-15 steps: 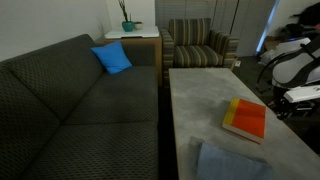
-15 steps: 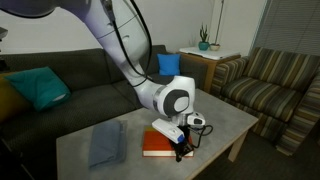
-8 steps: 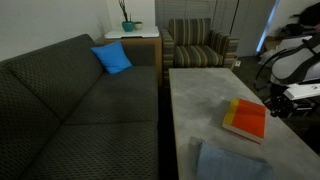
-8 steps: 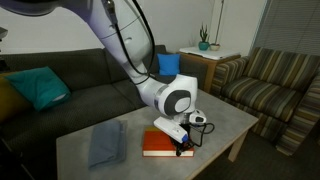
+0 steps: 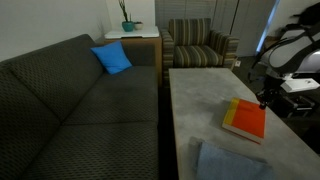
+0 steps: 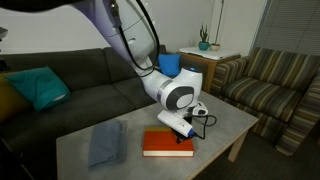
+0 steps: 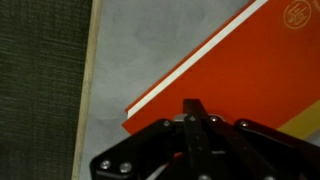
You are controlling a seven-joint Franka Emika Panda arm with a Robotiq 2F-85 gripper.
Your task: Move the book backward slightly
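The book (image 5: 246,120) lies flat on the grey worktop (image 5: 200,95), orange cover up, with a yellow strip along one edge. The tool (image 5: 265,98) hangs at the book's far corner. In an exterior view the tool (image 6: 182,134) is over the edge of the book (image 6: 168,144) that faces the armchair. Whether it touches the cover cannot be told from either angle.

In the wrist view the tool (image 7: 192,108) has its fingers pressed together into one dark bar, with nothing between them. Just beyond it, the book (image 7: 240,65) fills the right of the picture, with its pale page edge running diagonally over the worktop (image 7: 150,45).

A grey-blue folded cloth (image 6: 105,143) lies on the same worktop (image 6: 222,120), near the book but not touching it. In an exterior view the cloth (image 5: 230,163) is at the near end of the worktop.

A dark sofa (image 5: 70,100) stands alongside the worktop, with a blue cushion (image 5: 112,58) at its far end. A teal cushion (image 6: 38,87) rests on the sofa (image 6: 95,80). A striped armchair (image 5: 200,45) stands past the end of the worktop, and a potted plant (image 5: 127,24) sits on a small white table in the corner.
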